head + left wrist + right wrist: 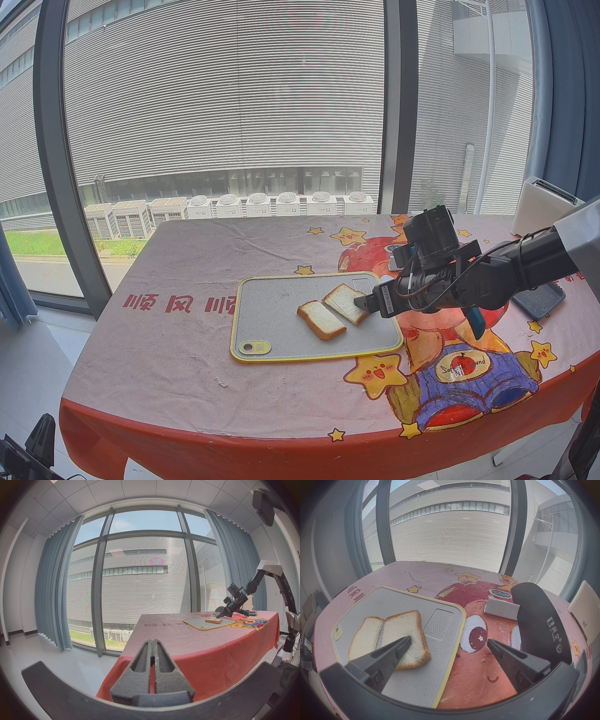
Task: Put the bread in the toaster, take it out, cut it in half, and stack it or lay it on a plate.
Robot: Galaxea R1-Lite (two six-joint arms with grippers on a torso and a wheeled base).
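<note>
bread halves side by side on cutting board; right gripper spread wide, empty, just beside them; left gripper closed, empty, off table.

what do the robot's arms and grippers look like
Right arm: black tubular links, white upper shell, looping black cables, a white label strip. Right gripper has dark pointed wedge fingers. Left gripper is matte black, with red between its fingers.

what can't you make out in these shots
Head view: the right arm hides most of the dark tray and the toaster's lower part.
Left wrist view: the bread is too small to show its cut.
Right wrist view: the knife's handle is hidden behind the right tool.
</note>
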